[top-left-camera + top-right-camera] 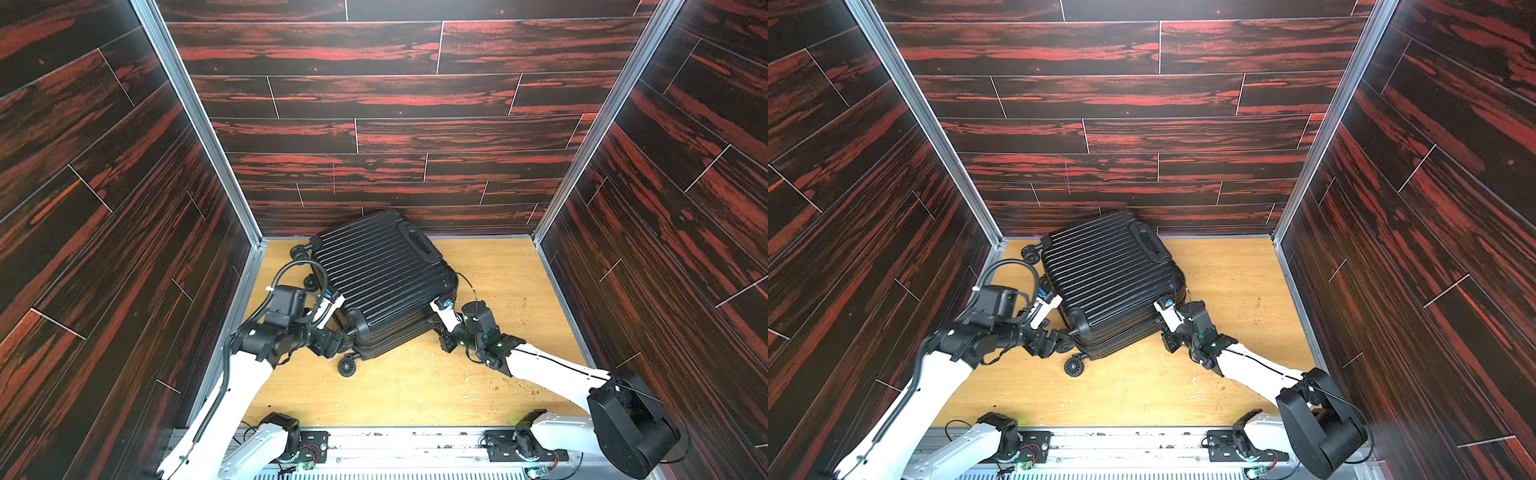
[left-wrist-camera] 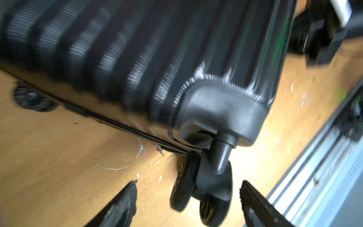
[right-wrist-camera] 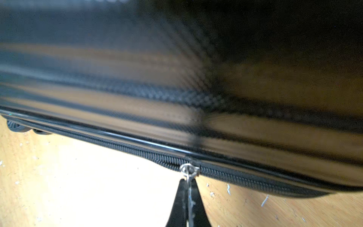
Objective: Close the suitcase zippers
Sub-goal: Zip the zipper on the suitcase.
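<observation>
The black ribbed suitcase lies flat on the wooden floor, turned at an angle, shell halves together. Its zippers' track runs along the side seam. My right gripper is shut on a small metallic zipper pull at the near right side of the suitcase. My left gripper stands open at the near left corner, its fingers either side of a caster wheel without touching it.
Dark wood-panel walls close in the left, back and right. The suitcase's far corner sits close to the back wall. A metal rail with both arm bases runs along the front edge. Bare wooden floor lies in front.
</observation>
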